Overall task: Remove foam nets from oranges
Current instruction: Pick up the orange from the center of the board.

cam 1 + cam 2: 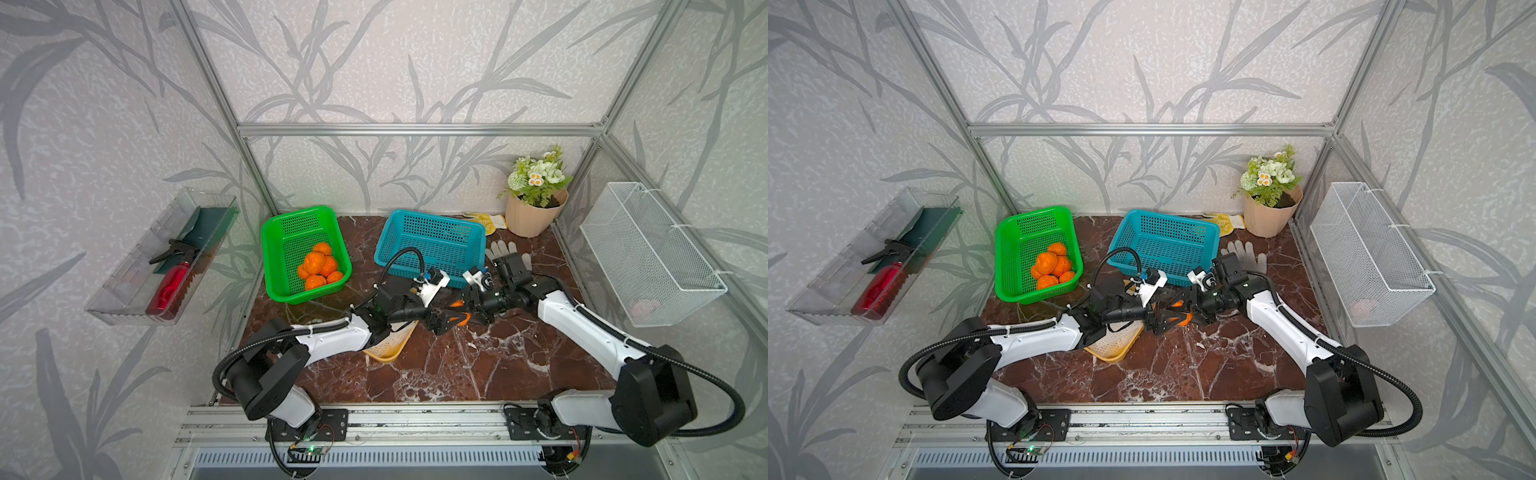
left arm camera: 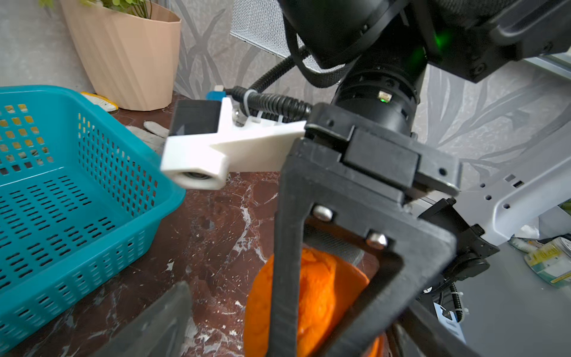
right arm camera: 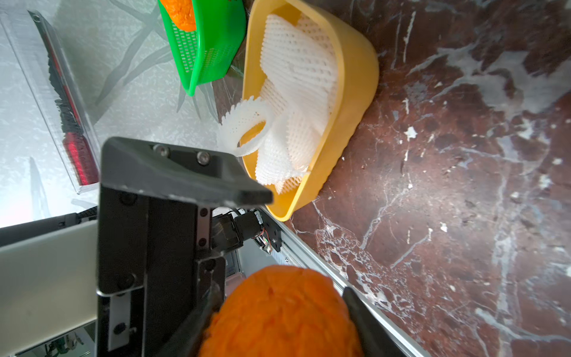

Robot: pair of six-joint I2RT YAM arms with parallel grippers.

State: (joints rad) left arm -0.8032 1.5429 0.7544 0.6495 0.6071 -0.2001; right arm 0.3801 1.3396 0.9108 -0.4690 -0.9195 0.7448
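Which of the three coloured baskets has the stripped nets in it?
The yellow basket: white foam nets fill it. The green basket holds bare oranges, and the teal basket holds nothing.

Bright orange oranges point(image 1: 318, 266), white diamond-mesh foam nets point(image 3: 296, 92), yellow tub point(image 3: 355, 92), green basket point(image 1: 299, 224), teal basket point(image 1: 432, 232), white-veined maroon tabletop point(image 1: 457, 365)
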